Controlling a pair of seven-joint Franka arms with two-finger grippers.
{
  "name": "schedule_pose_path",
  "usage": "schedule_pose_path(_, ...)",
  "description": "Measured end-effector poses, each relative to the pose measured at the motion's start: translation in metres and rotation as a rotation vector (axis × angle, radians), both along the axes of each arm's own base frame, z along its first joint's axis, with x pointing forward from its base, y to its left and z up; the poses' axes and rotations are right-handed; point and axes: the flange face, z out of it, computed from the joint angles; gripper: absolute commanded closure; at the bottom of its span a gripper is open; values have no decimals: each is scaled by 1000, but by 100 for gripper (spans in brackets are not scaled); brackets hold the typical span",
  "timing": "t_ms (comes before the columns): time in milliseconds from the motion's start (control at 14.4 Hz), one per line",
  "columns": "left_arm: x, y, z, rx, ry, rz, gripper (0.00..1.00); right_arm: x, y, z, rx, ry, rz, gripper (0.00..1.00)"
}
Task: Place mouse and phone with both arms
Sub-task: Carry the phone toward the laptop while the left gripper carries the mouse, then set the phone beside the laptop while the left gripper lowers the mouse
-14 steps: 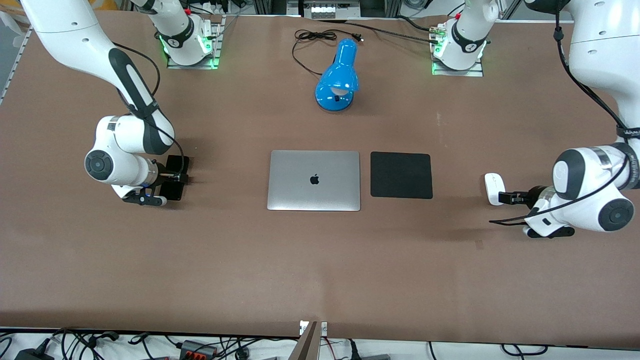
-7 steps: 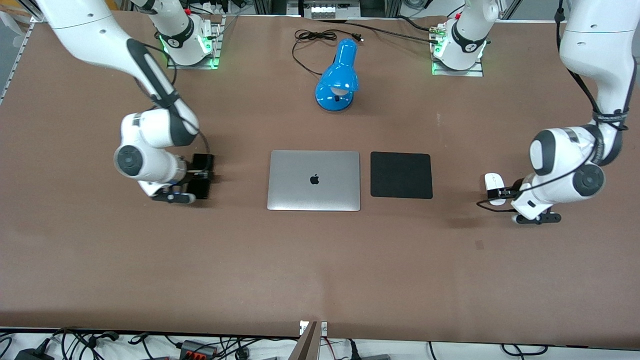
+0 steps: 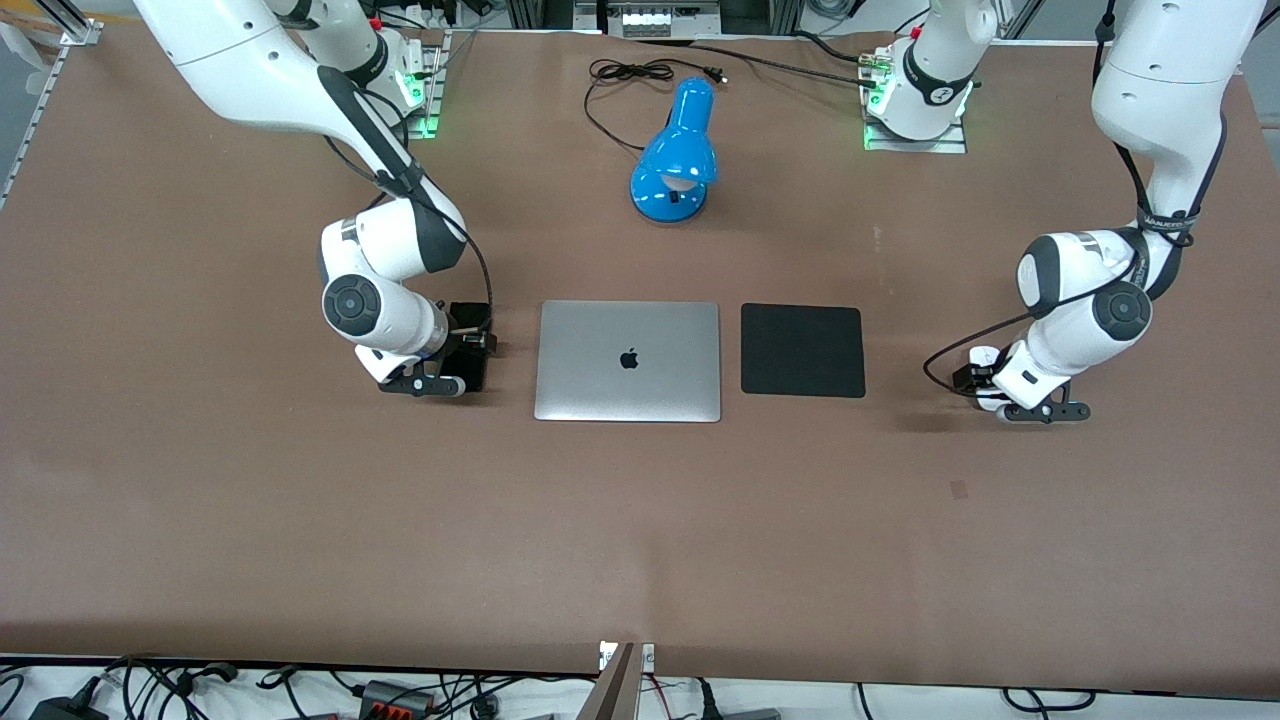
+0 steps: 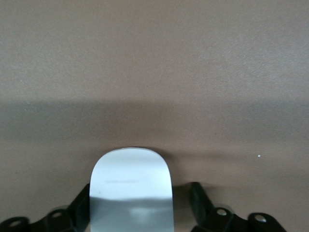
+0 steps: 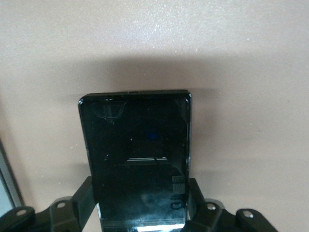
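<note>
The black phone [image 3: 472, 370] is in my right gripper [image 3: 478, 342], held low over the table beside the laptop's edge toward the right arm's end. In the right wrist view the phone [image 5: 137, 154] sits between the black fingers [image 5: 84, 200], which press its long sides. The white mouse [image 3: 986, 356] lies on the table toward the left arm's end, mostly hidden under my left gripper [image 3: 980, 382]. In the left wrist view the mouse [image 4: 131, 183] lies between the fingers [image 4: 198, 200], with a gap on one side. The left gripper [image 4: 140, 208] is open around it.
A closed silver laptop [image 3: 628, 360] lies at the table's middle, and its edge shows in the right wrist view [image 5: 7, 186]. A square black mouse pad [image 3: 802, 350] lies beside it toward the left arm's end. A blue desk lamp [image 3: 675, 160] with its cord stands nearer the robots' bases.
My right gripper has carried the phone along the table toward the laptop. My left gripper has moved in over the mouse, which has stayed in place.
</note>
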Motion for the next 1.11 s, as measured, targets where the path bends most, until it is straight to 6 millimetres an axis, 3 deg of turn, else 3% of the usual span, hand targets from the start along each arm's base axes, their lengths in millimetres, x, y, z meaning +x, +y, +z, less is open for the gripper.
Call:
schedule_pose_path(347, 1, 1, 9, 0, -1, 1, 73, 0, 5, -4, 2, -6, 9, 81)
schedule_pose_path(417, 3, 0, 15, -1, 12, -1, 73, 0, 5, -4, 1, -6, 10, 59)
schedule_pose_path(486, 7, -3, 27, -4, 35, -6, 73, 0, 5, -4, 1, -7, 11, 1)
schedule_pose_path(625, 22, -24, 61, -20, 84, -42, 73, 0, 6, -5, 3, -12, 11, 0)
schedule_pose_path(764, 34, -68, 93, -42, 105, -107, 73, 5, 7, 0, 10, -33, 7, 0)
schedule_pose_path(833, 36, -91, 99, -50, 109, -130, 73, 13, 6, 10, 13, -51, 2, 0)
schedule_pose_path(972, 30, -138, 91, -58, 129, -128, 73, 35, 0, 55, 13, -79, -10, 0)
schedule_pose_path(1111, 21, -181, 75, -54, 154, -105, 73, 57, -17, 124, 1, -83, -31, 0)
